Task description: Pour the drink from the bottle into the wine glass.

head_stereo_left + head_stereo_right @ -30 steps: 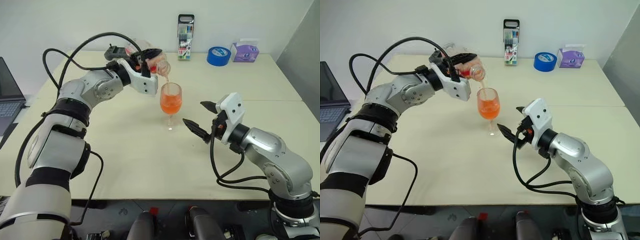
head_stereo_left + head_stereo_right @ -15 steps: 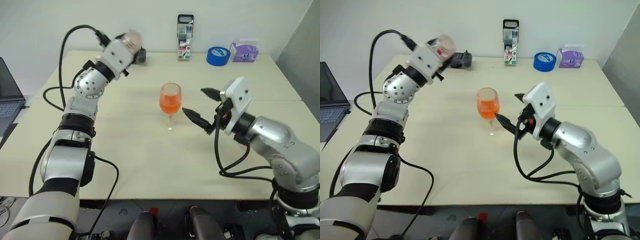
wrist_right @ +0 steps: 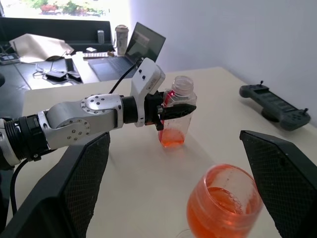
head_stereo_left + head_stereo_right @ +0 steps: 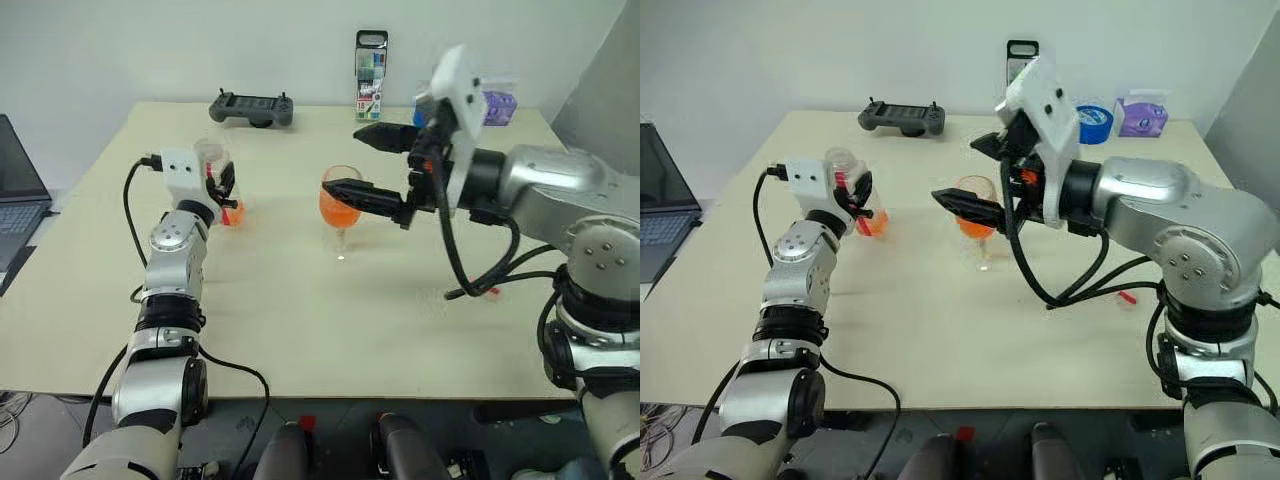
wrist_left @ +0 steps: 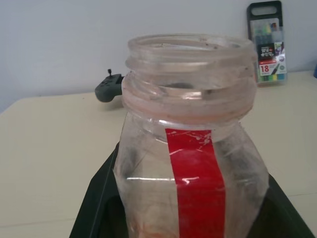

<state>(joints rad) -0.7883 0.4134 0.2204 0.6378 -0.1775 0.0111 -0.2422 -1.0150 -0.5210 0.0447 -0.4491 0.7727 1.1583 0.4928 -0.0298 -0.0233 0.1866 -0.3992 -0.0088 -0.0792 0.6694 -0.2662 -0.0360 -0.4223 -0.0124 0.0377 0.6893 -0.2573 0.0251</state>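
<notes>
- On the table's left side, we hold the bottle upright in our left gripper, whose fingers are clenched round its middle; a little of the drink sits in the bottom, and whether the base touches the tabletop we cannot tell.
- At the table's middle stands the wine glass, well apart from the bottle and about half full of orange liquid, so we judge the pour itself done and the step in hand to be parking the bottle.
- To do this well, we should lower the bottle straight down, keep it vertical until its base sits flat, and only then let the fingers go, drawing the arm back without brushing the bottle.
- Above and just beside the glass hovers our right gripper, its fingers spread wide and grasping nothing; we should keep it clear of the rim so the stem is not knocked.
- Along its long axis the bottle runs vertically, open uncapped mouth pointing up, red strip running down the side that faces our left wrist camera.
- At the far edge, the game controller and marker pack lie out of the way.
</notes>
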